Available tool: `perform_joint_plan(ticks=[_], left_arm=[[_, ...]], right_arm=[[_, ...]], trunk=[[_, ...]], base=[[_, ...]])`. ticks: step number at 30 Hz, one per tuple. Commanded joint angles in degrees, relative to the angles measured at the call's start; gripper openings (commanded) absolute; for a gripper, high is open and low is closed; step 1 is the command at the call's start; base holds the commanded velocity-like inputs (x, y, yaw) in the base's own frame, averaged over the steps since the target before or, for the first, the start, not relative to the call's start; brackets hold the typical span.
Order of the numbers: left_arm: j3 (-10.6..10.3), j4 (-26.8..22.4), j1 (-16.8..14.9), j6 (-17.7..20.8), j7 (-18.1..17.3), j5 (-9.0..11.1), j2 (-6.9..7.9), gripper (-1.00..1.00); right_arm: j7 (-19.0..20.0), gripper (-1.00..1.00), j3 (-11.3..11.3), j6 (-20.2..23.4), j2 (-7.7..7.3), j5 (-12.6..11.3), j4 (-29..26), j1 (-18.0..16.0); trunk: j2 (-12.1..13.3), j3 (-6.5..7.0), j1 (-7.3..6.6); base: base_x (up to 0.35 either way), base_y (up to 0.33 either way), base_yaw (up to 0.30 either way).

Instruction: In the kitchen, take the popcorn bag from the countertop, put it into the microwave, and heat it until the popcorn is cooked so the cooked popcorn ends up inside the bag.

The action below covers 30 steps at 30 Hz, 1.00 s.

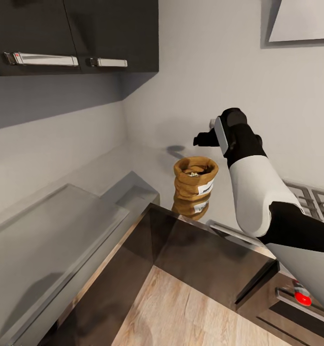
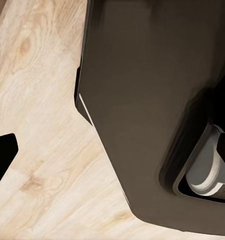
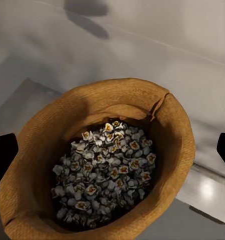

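Popcorn bag (image 3: 100,165) base hidden; right tool (image 1: 203,139) partly hidden.

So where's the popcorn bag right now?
In the head view the popcorn bag stands upright on the grey countertop near the corner, just below the right gripper; the right wrist view looks straight down into it.

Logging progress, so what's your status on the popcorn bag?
Right hand open, above popcorn bag. Bag upright on countertop, mouth open. Left hand state unclear. Nothing in the way.

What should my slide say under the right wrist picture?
Looking down into the open popcorn bag full of kernels.
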Motion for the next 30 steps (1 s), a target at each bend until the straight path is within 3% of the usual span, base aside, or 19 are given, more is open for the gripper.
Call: perform_joint_plan(ticks=[1,3,5,6,9,14,28,30], left_arm=[[0.1,0.0,0.0,-0.1,0.0,0.3,-0.01,1.0],[0.1,0.0,0.0,-0.1,0.0,0.3,-0.01,1.0],[0.1,0.0,0.0,-0.1,0.0,0.3,0.01,1.0],[0.1,0.0,0.0,-0.1,0.0,0.3,0.0,1.0],[0.1,0.0,0.0,-0.1,0.0,0.3,-0.01,1.0],[0.1,0.0,0.0,-0.1,0.0,0.3,-0.01,1.0],[0.1,0.0,0.0,-0.6,0.0,0.2,0.02,1.0],[0.1,0.0,0.0,-0.8,0.0,0.2,0.0,1.0]], right_arm=[[-1.3,1.0,-0.4,0.1,0.08,0.0,0.0,0.0],[-4.0,1.0,-2.3,0.1,0.08,-0.1,-0.1,0.0],[-9.2,1.0,-7.7,0.1,0.08,-0.1,-0.2,0.0],[-13.7,1.0,-10.9,0.1,0.08,-0.1,-0.2,0.0],[-21.1,1.0,-14.6,0.1,0.08,-0.9,-0.3,0.0],[-23.0,1.0,-15.3,0.1,0.08,-3.7,-0.1,0.0],[-23.1,1.0,-15.4,0.1,0.08,-4.1,0.5,0.0],[-23.1,1.0,-15.4,0.1,0.08,-5.2,0.6,0.0]], trunk=[[0.0,-0.06,0.0],[0.0,-0.05,0.0],[0.0,-0.05,0.0],[0.0,-0.05,0.0],[0.0,-0.05,0.0],[0.0,-0.05,0.0],[0.0,-0.05,0.0],[0.0,-0.05,0.0]], base=[[0.0,0.0,0.003],[0.0,0.0,0.001],[0.0,0.0,0.0],[0.0,0.0,0.0],[0.0,0.0,0.0],[0.0,0.0,0.0],[-0.047,0.004,0.0],[-0.21,0.07,0.0]])
